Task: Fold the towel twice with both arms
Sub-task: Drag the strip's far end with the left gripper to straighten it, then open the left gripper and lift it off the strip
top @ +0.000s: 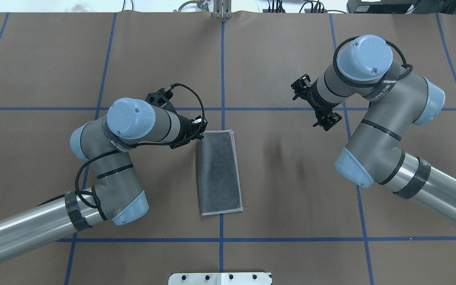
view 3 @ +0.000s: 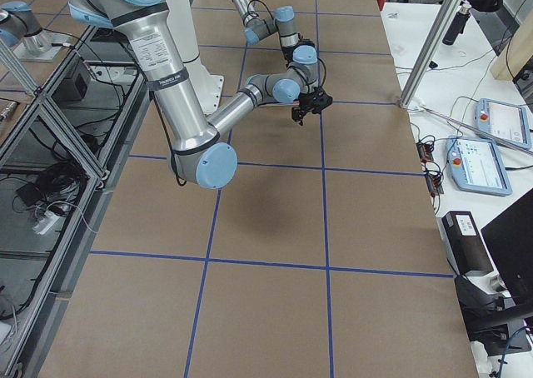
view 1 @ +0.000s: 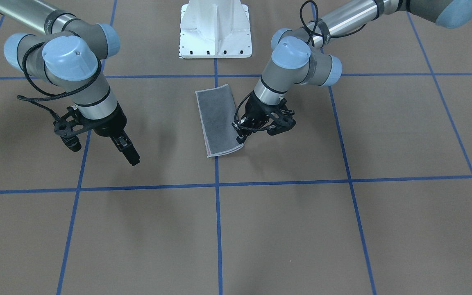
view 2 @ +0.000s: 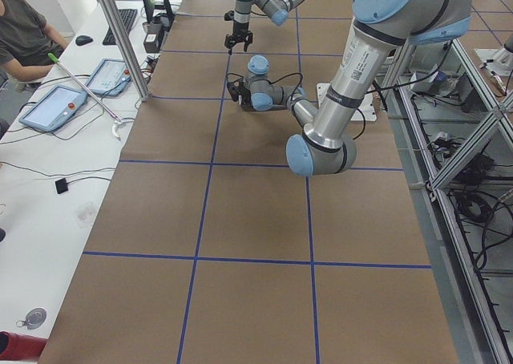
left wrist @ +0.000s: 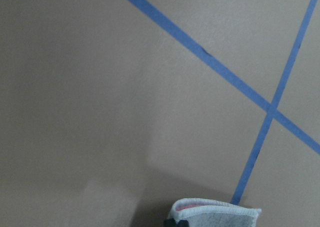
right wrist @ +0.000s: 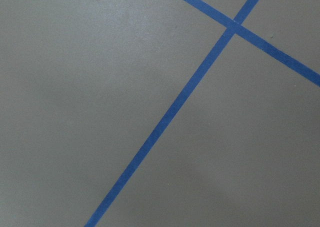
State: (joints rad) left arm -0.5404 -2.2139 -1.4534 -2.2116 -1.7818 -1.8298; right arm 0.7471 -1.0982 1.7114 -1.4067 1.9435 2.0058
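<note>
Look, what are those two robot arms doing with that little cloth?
They are folding a towel. It lies on the brown table as a narrow strip, grey side up, so it looks folded once. The left gripper is at one corner, on the side far from the robot, and seems to pinch it, since that corner is lifted a little. The right gripper hangs off to the side, not touching the towel.

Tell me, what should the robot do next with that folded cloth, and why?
Probably drag the towel farther from the robot by the corner the left gripper pinches, to straighten it, then let go. The towel lies folded once, a narrow grey strip, so one fold remains. The right gripper hangs open, apart from it; a crooked towel would likely skew the fold.
</note>
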